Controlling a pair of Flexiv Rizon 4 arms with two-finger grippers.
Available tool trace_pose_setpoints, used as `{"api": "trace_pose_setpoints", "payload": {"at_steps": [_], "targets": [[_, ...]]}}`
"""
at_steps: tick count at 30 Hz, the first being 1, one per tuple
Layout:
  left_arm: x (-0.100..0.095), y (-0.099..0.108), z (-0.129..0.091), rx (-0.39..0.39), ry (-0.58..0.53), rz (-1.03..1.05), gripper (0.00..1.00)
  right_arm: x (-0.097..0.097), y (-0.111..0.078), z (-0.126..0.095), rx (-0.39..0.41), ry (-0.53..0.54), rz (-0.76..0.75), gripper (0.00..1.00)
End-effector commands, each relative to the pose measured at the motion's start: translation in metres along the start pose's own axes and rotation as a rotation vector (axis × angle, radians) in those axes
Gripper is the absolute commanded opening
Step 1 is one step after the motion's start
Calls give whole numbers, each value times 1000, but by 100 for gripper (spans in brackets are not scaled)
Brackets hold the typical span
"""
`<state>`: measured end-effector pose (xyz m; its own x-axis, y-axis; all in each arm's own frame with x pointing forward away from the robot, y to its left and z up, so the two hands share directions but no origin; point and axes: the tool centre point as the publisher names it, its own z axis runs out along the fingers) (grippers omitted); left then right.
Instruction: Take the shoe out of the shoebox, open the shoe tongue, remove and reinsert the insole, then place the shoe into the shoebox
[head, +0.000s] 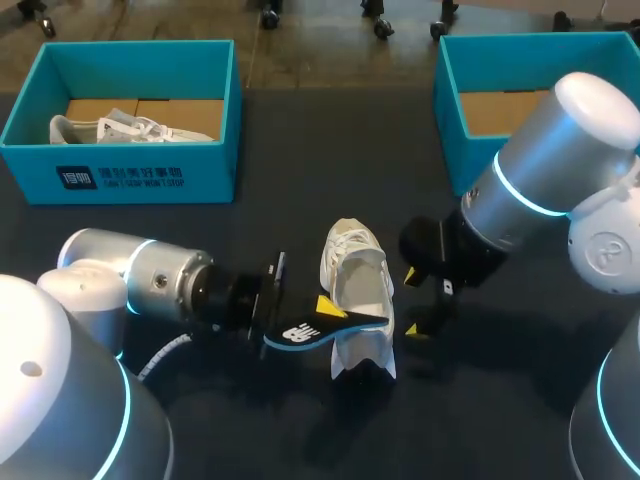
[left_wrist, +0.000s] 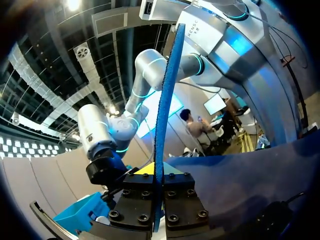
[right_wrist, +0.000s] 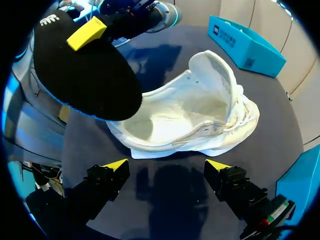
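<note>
Insole (head: 318, 332): thin, flexible sheet with a dark face and blue edge, clenched edge-on in the left tool (left_wrist: 158, 210), over one end of the soft white shoe (head: 355, 290) standing upright on the bench (head: 520, 400). Right tool (right_wrist: 167, 167) released, just beside the shoe. Reinsertion probably calls for toe-first feeding, with the limp upper steadied.

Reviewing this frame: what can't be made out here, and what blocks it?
Right wrist view: one end of the shoe, behind the insole.
Head view: part of the right shoebox floor, under the right arm.
Left wrist view: the shoe is absent; the insole, clamped in the left end effector, shows edge-on only, its faces unseen.
</note>
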<state>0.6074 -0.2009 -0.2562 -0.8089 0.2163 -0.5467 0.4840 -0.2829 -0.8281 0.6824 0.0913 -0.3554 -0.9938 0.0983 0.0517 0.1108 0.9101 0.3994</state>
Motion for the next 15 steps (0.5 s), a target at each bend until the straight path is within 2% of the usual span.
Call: {"api": "trace_pose_setpoints", "payload": {"at_steps": [1,8,15], "targets": [[0,7,0,-18,-26,-16,0,0,0,1,0,-1,-1,100],[-1,14,-4,-39,-43,-33,0,0,0,1,0,-1,-1,100],[2,20,1,-56,-37,-35,0,0,0,1,0,-1,-1,100]]}}
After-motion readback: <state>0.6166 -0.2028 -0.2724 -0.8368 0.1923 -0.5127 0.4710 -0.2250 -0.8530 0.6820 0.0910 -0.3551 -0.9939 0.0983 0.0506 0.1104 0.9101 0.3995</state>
